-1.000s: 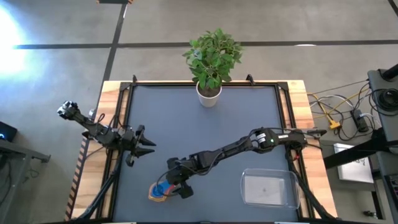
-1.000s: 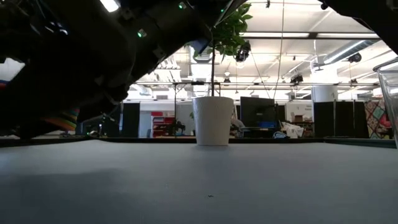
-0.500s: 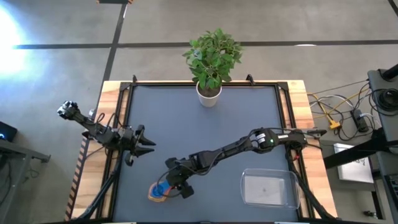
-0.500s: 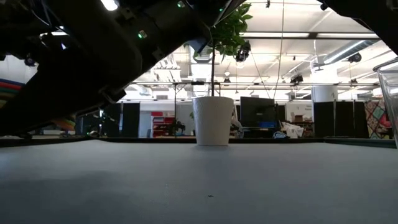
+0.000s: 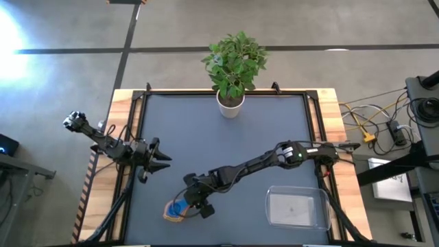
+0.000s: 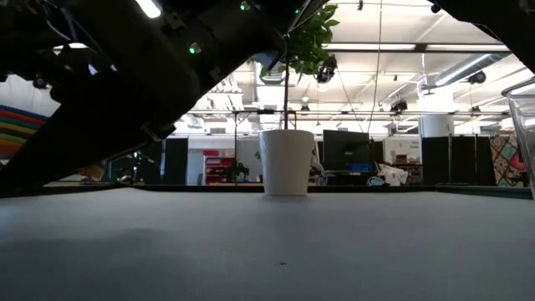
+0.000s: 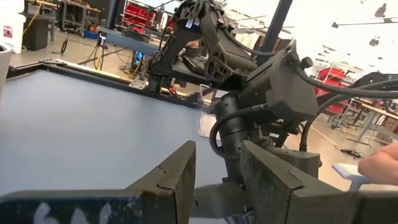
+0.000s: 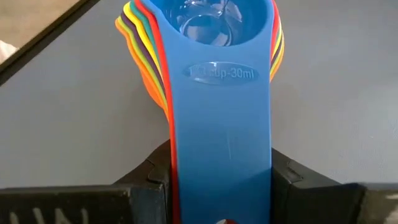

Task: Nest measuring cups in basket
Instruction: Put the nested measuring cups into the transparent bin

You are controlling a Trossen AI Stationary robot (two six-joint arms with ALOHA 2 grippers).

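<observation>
The measuring cups [image 8: 205, 37] sit nested in one stack, blue on top, with red, yellow, orange and purple rims showing beneath. The stack lies near the table's front left [image 5: 176, 211] and shows as coloured stripes at the edge of the low view [image 6: 21, 134]. My right gripper [image 8: 221, 171] reaches over from the right and is shut on the stack's handles. My left gripper [image 5: 161, 159] hovers open at the table's left side, holding nothing. The clear basket [image 5: 295, 208] rests flat at the front right. My right gripper pinches the stacked handles [image 8: 221, 155] between its two fingers, one finger on each long edge. The fingers come from the table's right, slanting down, and point along the handles toward the bowls. Whether the bowls rest on the table or hang clear, I cannot tell.
A white pot with a green plant [image 5: 230, 103] stands at the middle of the far edge. The right arm [image 5: 260, 163] stretches slantwise across the table's middle. Bare grey tabletop [image 5: 219, 137] lies between the plant and the arm. A person's hand shows at the edge of the left wrist view [image 7: 379, 165].
In the low view the striped stack of cups has stayed in place beside my right arm. In the high view the stack stays at the same spot on the table.
</observation>
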